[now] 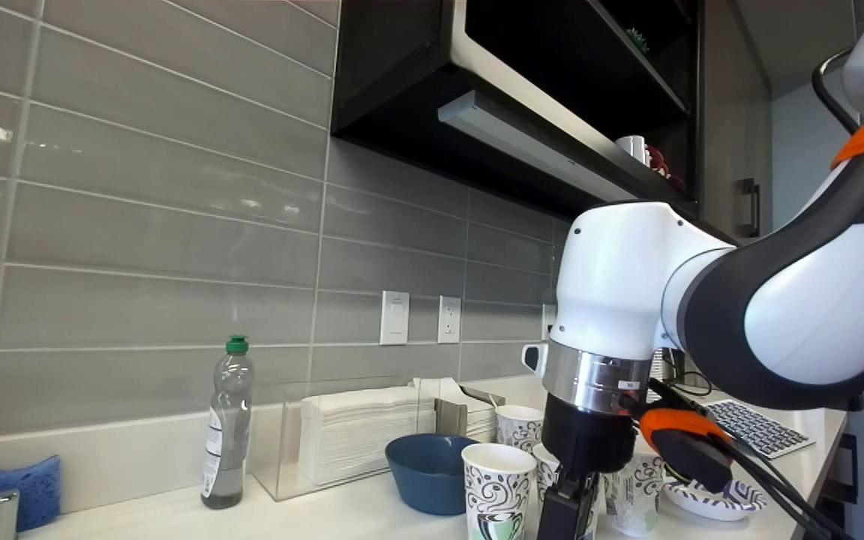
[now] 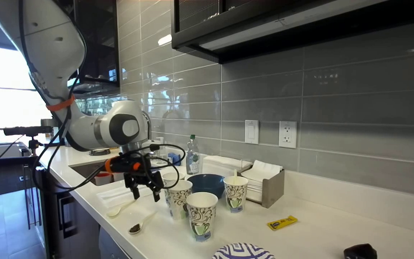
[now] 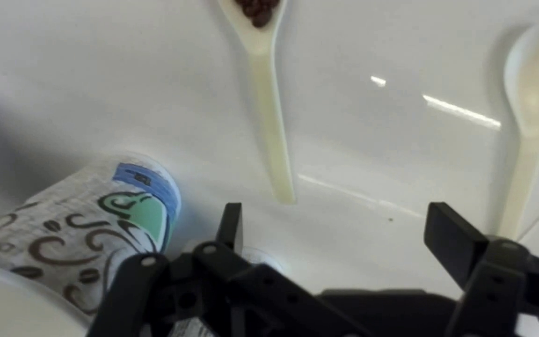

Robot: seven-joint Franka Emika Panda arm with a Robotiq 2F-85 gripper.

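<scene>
One loaded spoon [image 3: 267, 93]: lies flat on the counter [image 2: 318, 216] near its front edge, scoop end toward that edge, handle tip turned inward, near the paper cups [image 2: 202, 216].
Dark grains [image 3: 258, 11]: look loose in the scoop, so any tilt would probably spill them (coffee or something else, I cannot tell).
Spoon handle [image 3: 276, 145]: likely light, stiff plastic, smooth enough to skid; best pinched across its narrow width, nearer the plain tip than the load. Its low profile leaves little to grip above the counter.
End effector [image 3: 337, 229]: fingers spread wide with nothing between them, hanging above the counter near the handle tip.
Second spoon [image 3: 531, 131]: also near the front edge, well apart from the loaded one, which should leave a finger room to come down between them.
Front edge: the likelier side for moving, though a shove outward could send the light spoon toward the drop.
Wall edge: crowded; cups stand between it and the loaded spoon, one just beside a finger and likely easy to tip, with a blue bowl [image 1: 428, 484] behind.
</scene>
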